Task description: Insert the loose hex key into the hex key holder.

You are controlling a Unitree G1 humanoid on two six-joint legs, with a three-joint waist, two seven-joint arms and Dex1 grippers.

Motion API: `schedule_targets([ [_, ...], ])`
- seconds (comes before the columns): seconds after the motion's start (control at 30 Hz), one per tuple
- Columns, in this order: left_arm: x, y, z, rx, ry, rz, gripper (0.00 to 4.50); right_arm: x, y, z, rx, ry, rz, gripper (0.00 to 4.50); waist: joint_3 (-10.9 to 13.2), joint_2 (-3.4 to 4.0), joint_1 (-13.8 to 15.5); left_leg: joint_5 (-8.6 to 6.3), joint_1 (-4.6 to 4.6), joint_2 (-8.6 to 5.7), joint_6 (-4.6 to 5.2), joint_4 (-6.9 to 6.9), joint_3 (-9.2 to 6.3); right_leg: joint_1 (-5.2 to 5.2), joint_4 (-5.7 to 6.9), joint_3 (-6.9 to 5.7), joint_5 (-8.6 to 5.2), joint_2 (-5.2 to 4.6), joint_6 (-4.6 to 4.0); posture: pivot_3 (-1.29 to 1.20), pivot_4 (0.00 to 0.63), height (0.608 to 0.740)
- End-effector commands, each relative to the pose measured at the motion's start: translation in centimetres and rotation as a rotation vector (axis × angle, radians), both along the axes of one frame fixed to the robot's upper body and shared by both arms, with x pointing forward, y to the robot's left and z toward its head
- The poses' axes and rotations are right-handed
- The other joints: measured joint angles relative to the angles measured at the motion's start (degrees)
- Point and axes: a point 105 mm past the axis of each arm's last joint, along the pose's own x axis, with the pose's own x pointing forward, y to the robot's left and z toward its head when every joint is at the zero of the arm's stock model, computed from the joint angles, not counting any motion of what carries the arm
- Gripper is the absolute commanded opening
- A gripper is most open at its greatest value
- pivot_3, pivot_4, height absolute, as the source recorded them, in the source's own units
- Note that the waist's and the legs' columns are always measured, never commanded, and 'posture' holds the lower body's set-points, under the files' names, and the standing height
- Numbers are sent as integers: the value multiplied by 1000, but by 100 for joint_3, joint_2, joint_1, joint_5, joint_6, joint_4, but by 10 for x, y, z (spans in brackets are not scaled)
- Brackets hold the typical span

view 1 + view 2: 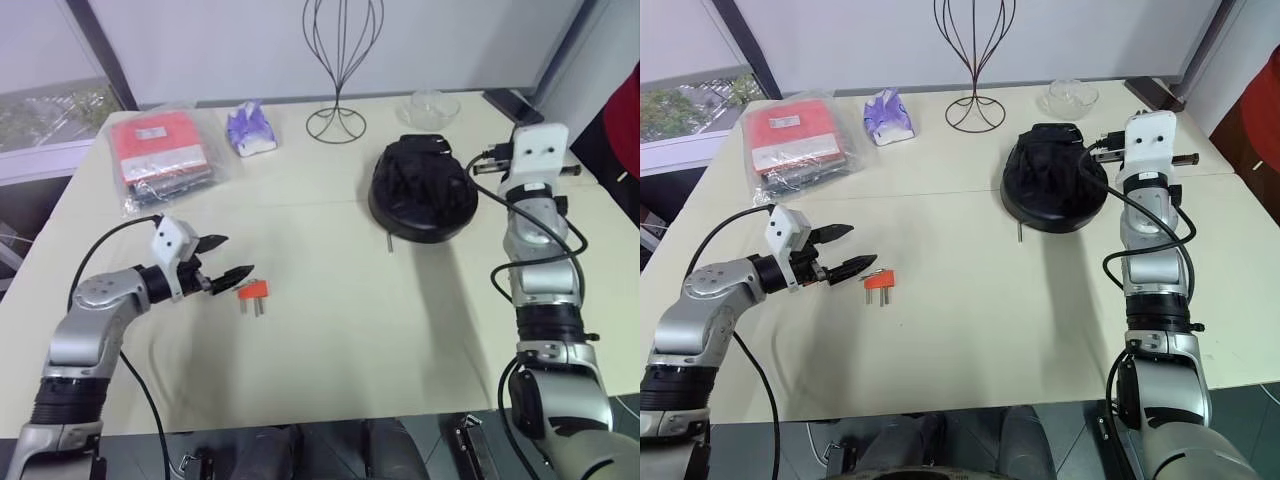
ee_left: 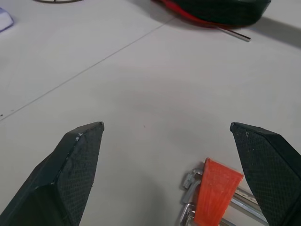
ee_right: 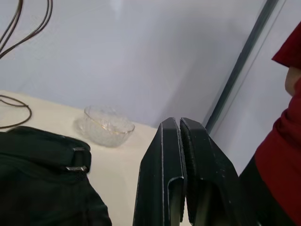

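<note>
While the left hand (image 1: 226,259) gapes, the right hand (image 3: 180,129) points upward, closed.

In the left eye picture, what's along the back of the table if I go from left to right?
Red packet in clear plastic → purple-and-white wrapper → wire stand → glass bowl.

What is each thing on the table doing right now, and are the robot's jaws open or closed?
Small orange-red plastic hex key holder: lying flat on the table, not held.
Thin silver-grey metal loose hex key: lying partly under the black round bag, untouched.
Left gripper: jaws open, next to the holder.
Right gripper: jaws shut, holding nothing, raised.
Black round bag: resting on the table.
Clear glass bowl: upright, looks empty.
</note>
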Motion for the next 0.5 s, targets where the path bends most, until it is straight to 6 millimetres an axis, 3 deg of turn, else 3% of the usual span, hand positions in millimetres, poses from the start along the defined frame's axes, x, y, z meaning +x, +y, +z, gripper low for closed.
schedule_targets([
  [0.03,-2,1,11,0,-38,3,4500,-6,18,19,29,-56,109,102,0,0,-4,0,0,0,0,0,1,0,0,0,0,0,0,0,150,740],
  [0.1,-2,2,12,1,-37,6,4500,-6,32,9,76,6,204,102,0,0,-2,0,0,2,0,0,0,0,0,0,0,1,0,0,150,740],
  [0.2,-3,4,11,3,-34,10,4500,-11,46,-6,131,79,300,906,0,0,13,0,0,3,0,0,0,1,-1,0,0,1,0,0,150,740],
  [0.4,-2,-2,12,0,-36,-8,4500,-5,53,-34,177,225,258,4047,0,0,27,0,1,2,0,5,1,2,-1,0,3,2,-5,0,150,740],
  [0.5,-11,-11,20,23,-33,-97,4500,-1,52,-41,254,276,231,4047,0,1,14,0,0,4,0,3,1,-1,0,0,3,2,-5,0,150,740],
])
